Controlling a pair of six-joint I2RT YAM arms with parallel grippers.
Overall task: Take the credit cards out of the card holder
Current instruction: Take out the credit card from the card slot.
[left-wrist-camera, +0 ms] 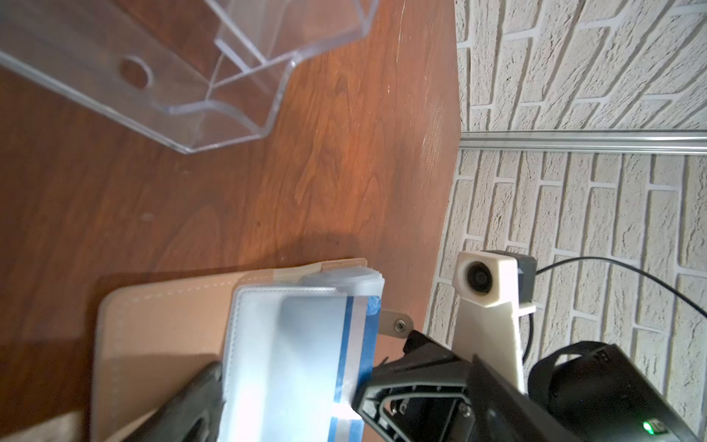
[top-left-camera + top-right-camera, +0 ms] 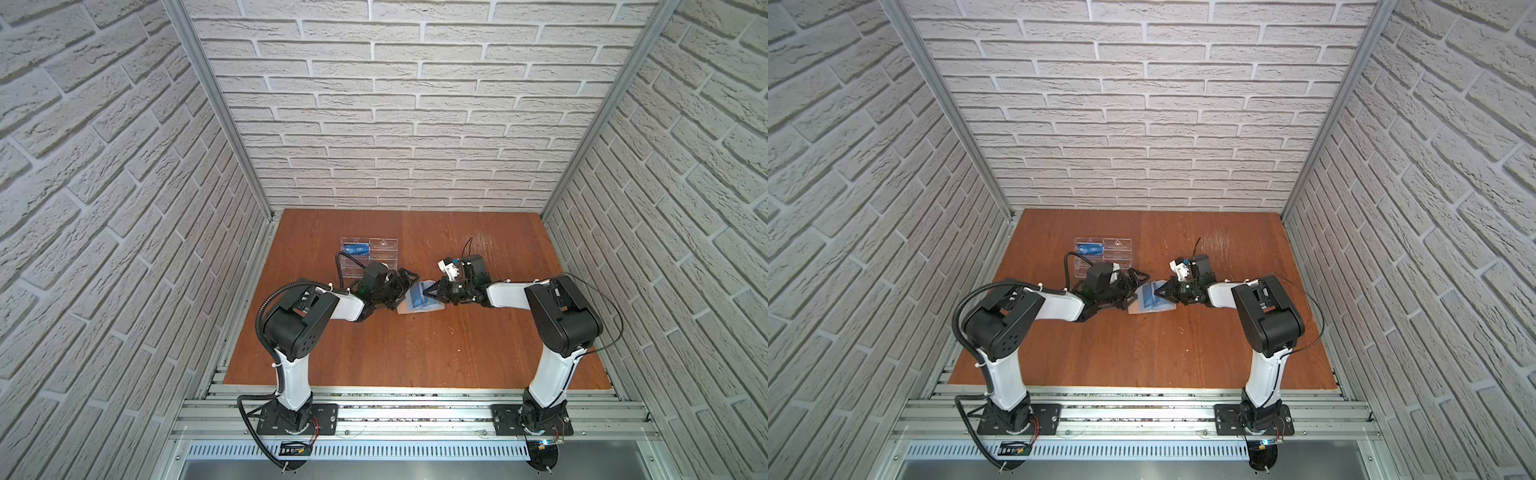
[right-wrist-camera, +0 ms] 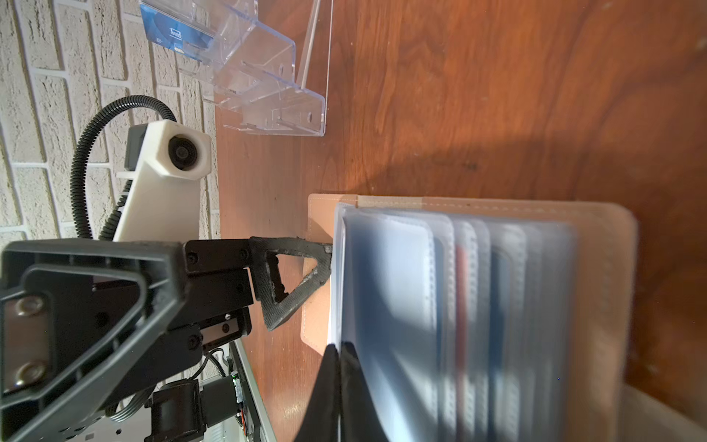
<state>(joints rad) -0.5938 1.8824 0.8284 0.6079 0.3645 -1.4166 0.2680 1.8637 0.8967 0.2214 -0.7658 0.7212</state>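
Observation:
The tan card holder (image 2: 405, 308) (image 2: 1134, 309) lies open at mid-table, its clear sleeve pages fanned (image 3: 497, 291). A blue credit card (image 1: 366, 344) (image 2: 417, 297) with a pale stripe pokes from the top sleeve. My right gripper (image 2: 426, 296) (image 2: 1156, 293) (image 3: 338, 356) is shut on that card's edge, its tip showing in the left wrist view (image 1: 361, 394). My left gripper (image 2: 409, 289) (image 2: 1139, 289) (image 1: 344, 421) stands open over the holder's left half, one finger (image 3: 294, 283) against the cover (image 1: 160, 325) beside the pages. Another credit card (image 2: 358, 249) (image 3: 172, 34) stands in the rack.
A clear acrylic tiered rack (image 2: 370, 257) (image 2: 1102, 257) (image 1: 191, 95) (image 3: 267, 76) stands just behind my left gripper. Brick-pattern walls close in the wooden table (image 2: 415, 353) on three sides, with an aluminium rail along the front.

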